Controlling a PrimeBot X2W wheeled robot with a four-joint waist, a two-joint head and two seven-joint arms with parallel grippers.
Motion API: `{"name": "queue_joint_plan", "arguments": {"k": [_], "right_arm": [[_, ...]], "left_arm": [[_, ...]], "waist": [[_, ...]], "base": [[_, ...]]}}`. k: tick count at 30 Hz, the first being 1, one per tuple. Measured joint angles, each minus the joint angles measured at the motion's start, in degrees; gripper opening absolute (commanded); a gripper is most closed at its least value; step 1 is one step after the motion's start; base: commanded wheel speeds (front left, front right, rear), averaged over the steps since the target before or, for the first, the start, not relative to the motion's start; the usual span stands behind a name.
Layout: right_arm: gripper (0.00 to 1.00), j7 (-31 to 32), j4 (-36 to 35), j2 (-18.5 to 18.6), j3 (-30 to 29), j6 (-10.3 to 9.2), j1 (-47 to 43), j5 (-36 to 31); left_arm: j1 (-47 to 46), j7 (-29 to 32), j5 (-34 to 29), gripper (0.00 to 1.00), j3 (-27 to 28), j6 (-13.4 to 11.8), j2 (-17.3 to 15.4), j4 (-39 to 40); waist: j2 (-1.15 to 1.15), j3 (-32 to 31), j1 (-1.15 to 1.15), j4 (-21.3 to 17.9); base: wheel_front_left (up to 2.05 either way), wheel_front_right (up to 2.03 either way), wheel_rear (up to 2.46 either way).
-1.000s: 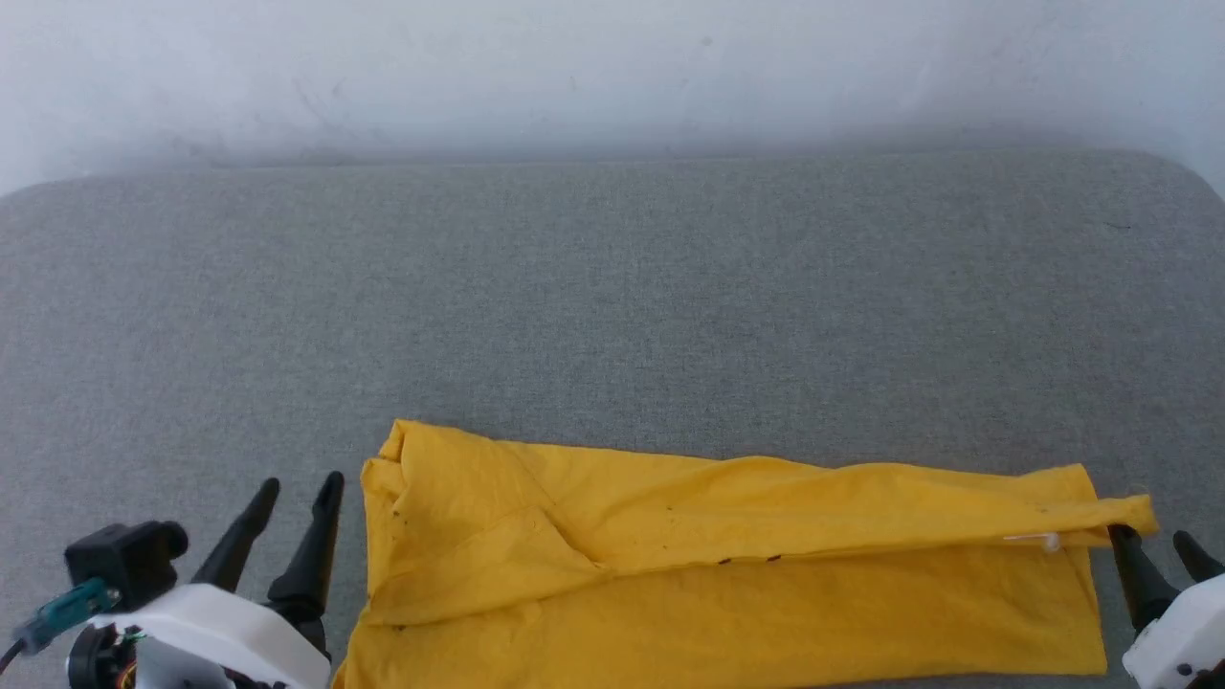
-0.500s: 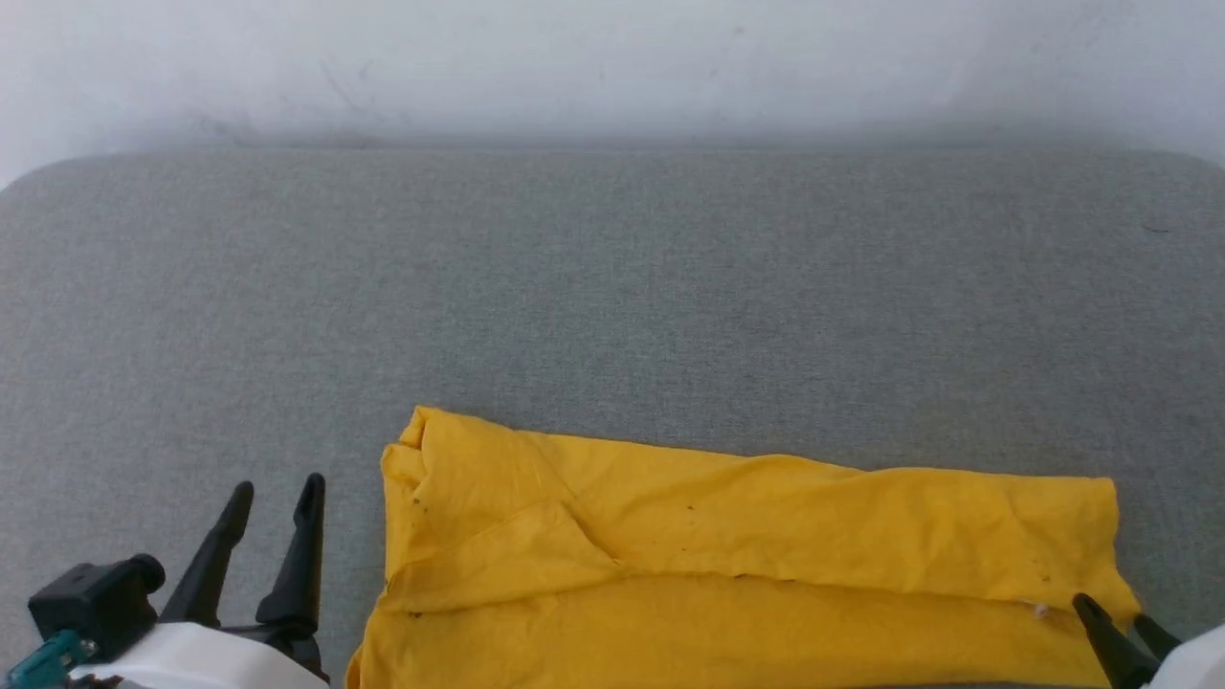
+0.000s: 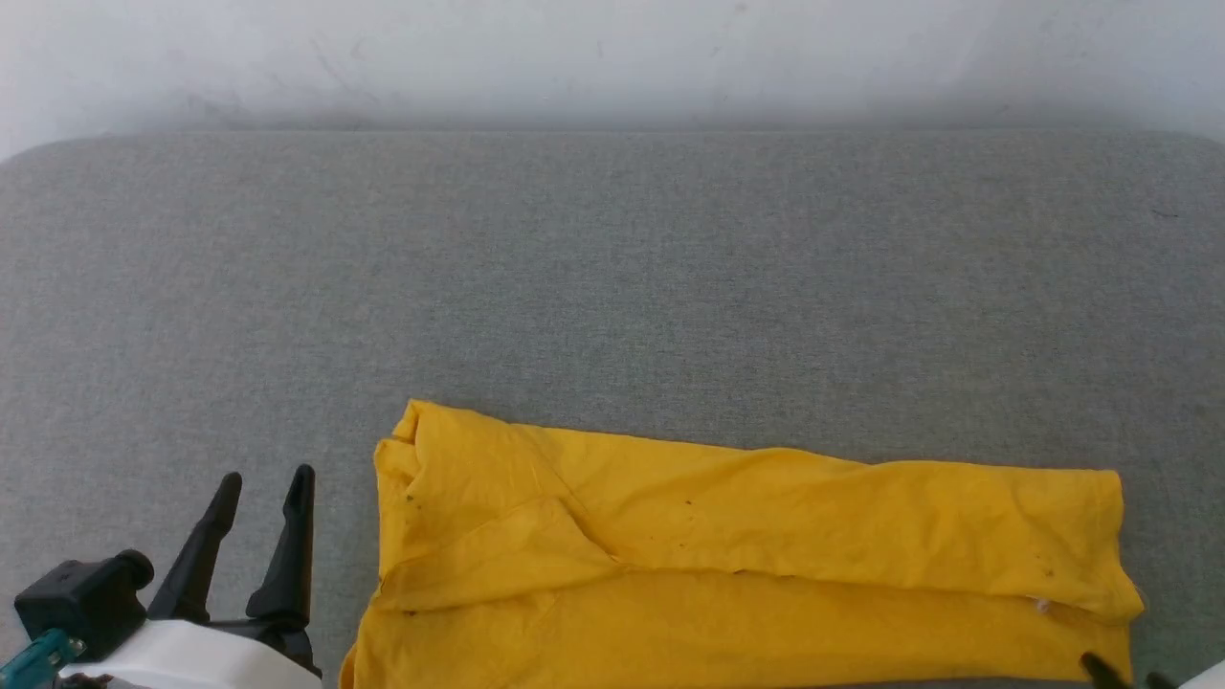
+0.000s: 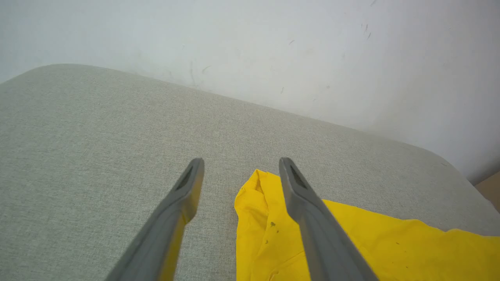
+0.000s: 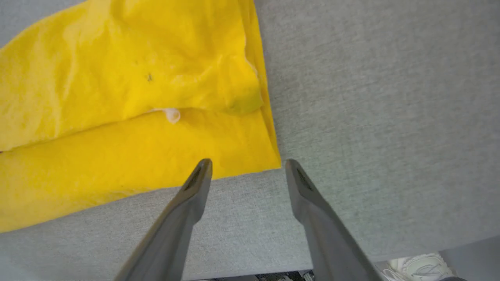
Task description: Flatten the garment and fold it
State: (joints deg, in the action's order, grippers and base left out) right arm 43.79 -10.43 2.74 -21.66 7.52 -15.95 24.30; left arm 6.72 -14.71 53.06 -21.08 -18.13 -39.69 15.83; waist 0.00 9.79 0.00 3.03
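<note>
This looks like a bare indoor test room. Ahead of the left gripper (image 4: 241,160), a grey fabric-covered pad (image 4: 97,128) with rounded corners meets a scuffed white wall (image 4: 273,47). Behind the right gripper (image 5: 249,161), past the pad's edge, a white sneaker (image 5: 418,265) shows.

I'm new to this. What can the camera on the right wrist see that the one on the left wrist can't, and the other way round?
Right wrist view: the right gripper, jaws apart, at the near right corner of the garment, a small white scrap at its fold, and a pale shoe beyond the edge of the cushion. Left wrist view: the left gripper, jaws apart, beside the garment's bunched left end, and the white wall behind. Shared: the yellow garment lying on the grey cushion.
</note>
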Motion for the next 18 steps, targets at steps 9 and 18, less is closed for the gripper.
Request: {"name": "queue_joint_plan", "arguments": {"k": [9,18], "right_arm": [[1.0,-9.09,-0.16,0.23,-3.79,0.01,5.05,-4.2],[1.0,-11.38,8.35,0.09,-0.65,0.0,9.77,-5.72]], "left_arm": [[-0.27,0.0,-1.32,1.0,-0.65,-0.01,-0.03,-0.24],[-2.59,1.35,-3.25,1.0,-1.57,0.01,-1.23,-0.03]], "waist": [[0.0,-0.4,0.0,-0.66],[0.0,1.1,0.0,1.0]], "base": [[0.0,0.0,0.0],[0.0,0.0,0.0]]}}
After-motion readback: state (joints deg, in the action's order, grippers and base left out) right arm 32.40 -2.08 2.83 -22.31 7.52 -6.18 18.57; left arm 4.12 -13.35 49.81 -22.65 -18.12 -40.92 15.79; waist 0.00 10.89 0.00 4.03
